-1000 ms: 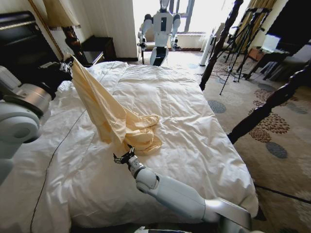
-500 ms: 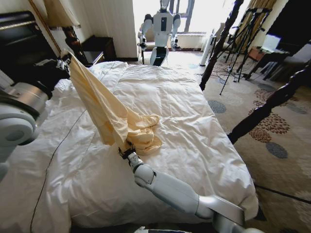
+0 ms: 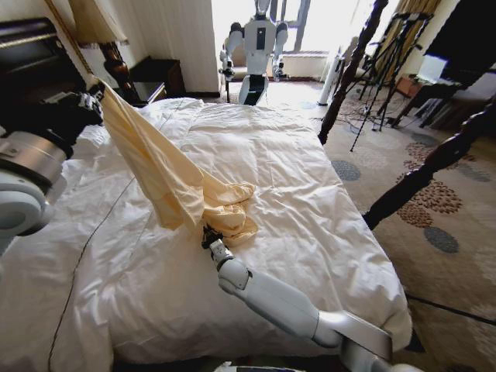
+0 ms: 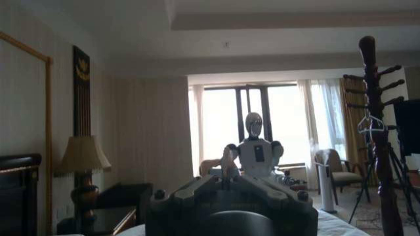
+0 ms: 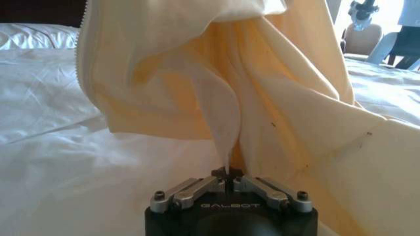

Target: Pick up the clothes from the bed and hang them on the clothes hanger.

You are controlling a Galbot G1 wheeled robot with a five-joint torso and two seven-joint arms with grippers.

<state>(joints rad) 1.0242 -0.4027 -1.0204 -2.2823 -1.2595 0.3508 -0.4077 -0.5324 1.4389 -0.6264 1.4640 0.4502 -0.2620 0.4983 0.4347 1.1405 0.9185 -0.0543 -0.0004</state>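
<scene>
Where the bed [image 3: 310, 178] spreads its white duvet, the clothes [image 3: 167, 178] stretch, thin and limp, likely light, best held by edges: left gripper [image 3: 91, 97] holds the raised end, right gripper [image 5: 226, 183] pinches a low fold.

The left tool [image 3: 94, 91] at the head view's upper left is in plain view beside the clothes [image 3: 174, 186], its tips closed on their raised end.

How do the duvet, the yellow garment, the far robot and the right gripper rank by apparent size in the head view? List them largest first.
1. White duvet
2. Yellow garment
3. Far robot, though its distance from the camera makes it look small
4. Right gripper, shut on a fold of the garment
</scene>
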